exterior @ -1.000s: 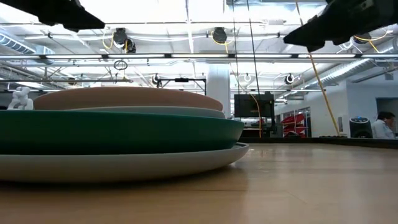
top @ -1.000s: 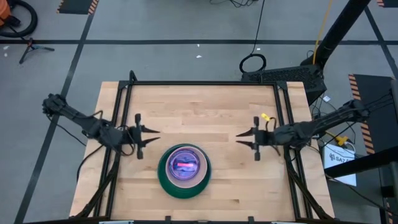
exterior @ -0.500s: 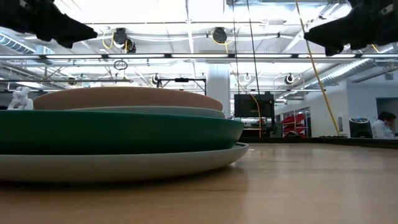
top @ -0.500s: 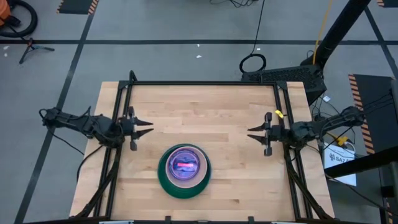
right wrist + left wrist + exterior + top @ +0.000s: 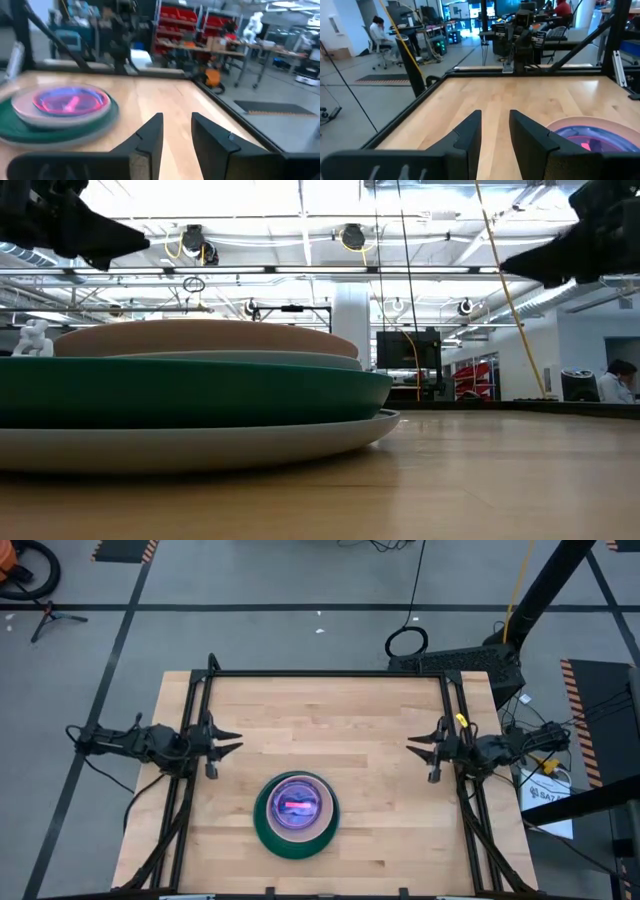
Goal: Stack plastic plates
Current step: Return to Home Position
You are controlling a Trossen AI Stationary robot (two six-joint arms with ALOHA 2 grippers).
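The plastic plates stand in one stack point(image 5: 295, 813) near the table's near edge, about midway along it. A grey plate lies on the wood and a dark green one on it. Paler plates, a salmon-pink one and a small purple-blue one with pink-red inside follow. The low view shows the stack point(image 5: 190, 395) from the side; it also shows in the left wrist view point(image 5: 590, 137) and the right wrist view point(image 5: 65, 107). My left gripper point(image 5: 232, 741) point(image 5: 495, 116) hovers open to the stack's left and farther back. My right gripper point(image 5: 415, 747) point(image 5: 177, 117) hovers open near the right edge.
Bare wood point(image 5: 325, 720) spreads between the two grippers and behind the stack. A black metal frame point(image 5: 325, 674) runs along the table's far and side edges. Workshop benches and a seated person point(image 5: 612, 380) lie beyond the table.
Both arms have drawn back from the stack. The left gripper moved toward the table's left edge and a little toward the far edge. The right gripper moved toward the right edge. The stack has stayed where it was.
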